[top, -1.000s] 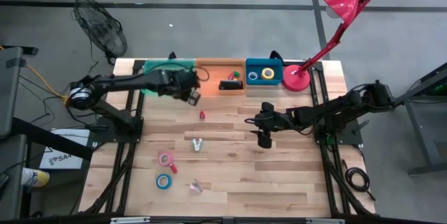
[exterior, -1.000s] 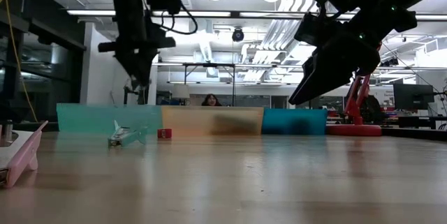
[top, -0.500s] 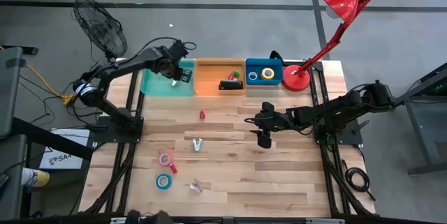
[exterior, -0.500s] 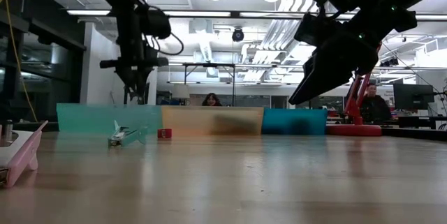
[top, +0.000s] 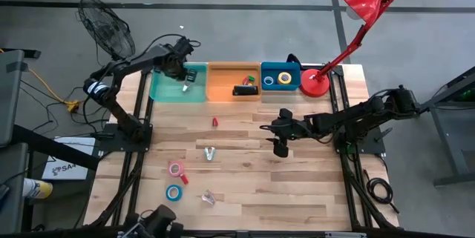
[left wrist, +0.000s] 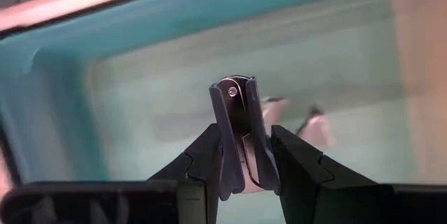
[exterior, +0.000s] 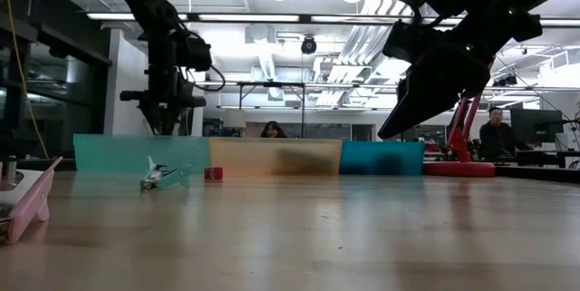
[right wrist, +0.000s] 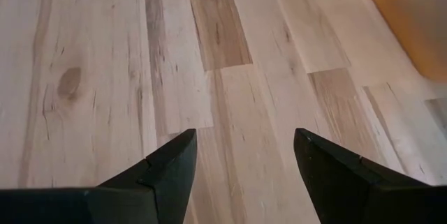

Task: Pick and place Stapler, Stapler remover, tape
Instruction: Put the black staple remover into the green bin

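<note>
**Staple remover held above teal tray**

High view: left hand point(top: 185, 80) poised over the teal tray point(top: 165, 90) at the counter's point(top: 245, 186) far edge, closed on a small staple remover point(top: 185, 86). Black stapler point(top: 244, 90) lying in the orange tray point(top: 225, 75) beside it; yellow and blue tape rolls point(top: 285, 79) in the blue tray point(top: 280, 67). Pink tape roll point(top: 176, 168) and light blue tape roll point(top: 174, 193) loose on the wood near the front left. Right hand point(top: 280, 147) hanging over the counter's middle, well apart from everything.

Low view: left hand point(exterior: 161, 121) just above the teal tray point(exterior: 140, 153); right hand point(exterior: 399, 119) raised over the blue tray point(exterior: 381, 157).

Left wrist view: fingers point(left wrist: 202, 161) clamped on the dark staple remover point(left wrist: 239, 137), teal tray point(left wrist: 56, 105) below.

Right wrist view: fingers point(right wrist: 171, 165) spread apart, gripping nothing, bare counter point(right wrist: 230, 63) beneath
</note>
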Controlling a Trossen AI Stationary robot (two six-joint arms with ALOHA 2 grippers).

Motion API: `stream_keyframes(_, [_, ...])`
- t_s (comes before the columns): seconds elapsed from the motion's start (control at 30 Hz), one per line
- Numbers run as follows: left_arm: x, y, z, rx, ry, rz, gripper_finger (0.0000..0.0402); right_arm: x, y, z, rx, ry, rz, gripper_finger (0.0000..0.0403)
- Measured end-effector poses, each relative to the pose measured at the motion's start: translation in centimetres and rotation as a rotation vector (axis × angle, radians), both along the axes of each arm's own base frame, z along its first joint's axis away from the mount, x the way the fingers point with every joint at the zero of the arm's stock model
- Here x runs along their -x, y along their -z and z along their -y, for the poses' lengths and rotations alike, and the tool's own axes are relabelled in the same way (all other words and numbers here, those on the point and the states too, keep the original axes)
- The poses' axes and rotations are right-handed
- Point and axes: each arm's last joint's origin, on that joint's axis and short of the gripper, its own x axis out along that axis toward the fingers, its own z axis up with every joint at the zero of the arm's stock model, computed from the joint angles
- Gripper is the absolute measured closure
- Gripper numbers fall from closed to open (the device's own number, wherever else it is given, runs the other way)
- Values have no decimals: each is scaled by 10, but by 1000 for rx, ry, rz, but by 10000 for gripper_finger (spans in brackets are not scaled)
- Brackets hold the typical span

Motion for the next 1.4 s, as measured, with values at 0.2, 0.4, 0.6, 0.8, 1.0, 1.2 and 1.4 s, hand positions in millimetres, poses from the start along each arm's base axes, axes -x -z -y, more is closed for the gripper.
stream_keyframes(0.2, [13,2,-3,42,-49,-40,308,0,0,1,22,23,2,172])
stream_keyframes(0.4, [13,4,-4,44,-54,-52,308,0,0,1,20,28,4,172])
stream_keyframes(0.6, [12,10,-4,71,-50,-72,308,0,0,1,10,26,5,172])
stream_keyframes(0.8, [10,19,-8,94,-46,-90,301,0,0,1,9,26,6,172])
stream_keyframes(1.0, [9,23,-9,97,-45,-97,238,0,0,1,3,29,5,172])
stream_keyframes(1.2, [9,23,-9,99,-44,-98,215,0,0,1,-2,33,6,172])
stream_keyframes(1.4, [9,23,-9,103,-43,-101,212,0,0,1,-6,37,7,172])
